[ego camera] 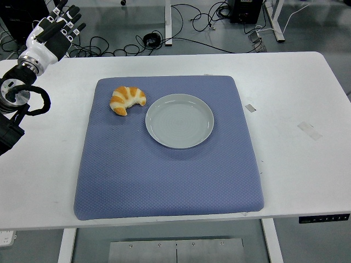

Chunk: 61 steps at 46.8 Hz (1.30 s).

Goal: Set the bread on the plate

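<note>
White tabletop [285, 87] carrying a blue quilted mat [164, 164], croissant [127, 99] lying on the mat's far left part, just beside the empty grey plate [179, 120], left robot hand [54, 34] hovering over the tabletop's far left corner, fingers spread, grasping nothing.

No print, label, brand, number or sign can be read anywhere; the small tape scraps on the tabletop [285, 82] look blank.

Left hand [50, 34]: white back, black fingers, small white patches at the finger joints; black cabled forearm.
</note>
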### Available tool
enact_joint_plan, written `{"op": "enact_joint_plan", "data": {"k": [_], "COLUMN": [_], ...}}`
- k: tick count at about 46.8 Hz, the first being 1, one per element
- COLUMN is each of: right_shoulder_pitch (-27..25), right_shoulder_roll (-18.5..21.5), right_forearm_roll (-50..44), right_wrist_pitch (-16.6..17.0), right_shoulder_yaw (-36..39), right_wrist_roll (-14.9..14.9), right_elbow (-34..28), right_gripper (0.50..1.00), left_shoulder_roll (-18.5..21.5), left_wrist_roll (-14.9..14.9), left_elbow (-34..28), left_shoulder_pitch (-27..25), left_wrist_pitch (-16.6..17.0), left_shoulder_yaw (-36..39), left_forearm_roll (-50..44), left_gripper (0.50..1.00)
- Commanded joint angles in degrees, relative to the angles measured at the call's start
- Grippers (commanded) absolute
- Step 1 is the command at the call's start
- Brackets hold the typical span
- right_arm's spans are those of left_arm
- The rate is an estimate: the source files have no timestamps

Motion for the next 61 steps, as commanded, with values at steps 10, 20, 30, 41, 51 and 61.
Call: {"op": "enact_joint_plan", "data": {"k": [10,20,30,41,51,61], "right_shoulder_pitch": [0.0,0.0,0.0,0.0,0.1,0.1], "right_shoulder_roll": [0.0,0.0,0.0,0.0,0.0,0.0], "right_forearm_roll": [0.0,0.0,0.0,0.0,0.0,0.0], "right_wrist_pitch": [0.0,0.0,0.0,0.0,0.0,0.0], "right_shoulder_yaw": [0.0,0.0,-0.1,0.0,0.0,-0.1], "right_wrist_roll": [0.0,0.0,0.0,0.0,0.0,0.0], "right_elbow": [0.0,0.0,0.0,0.0,0.0,0.0], "right_gripper": [1.0,1.0,1.0,1.0,1.0,1.0], "left_shoulder_roll": [0.7,2.9,7.4,11.9,14.3,15.1], "left_wrist_roll": [-0.2,-0.2,-0.1,1.6,2.1,2.2], "left_elbow": [-0.2,-1.4,-7.7,-16.4,-21.3,-22.7], "left_shoulder_pitch": [-4.0,-9.0,-13.7,-19.4,-22.2,-22.5], "left_wrist_pitch": [2.4,2.4,2.4,2.5,2.1,2.2], "left_shoulder_yaw": [12.2,22.4,34.1,46.5,51.2,51.5], "left_forearm_roll": [2.3,4.3,8.1,15.7,23.8,34.3], "left_gripper": [0.961,0.939,0.937,0.939,0.969,0.969]}}
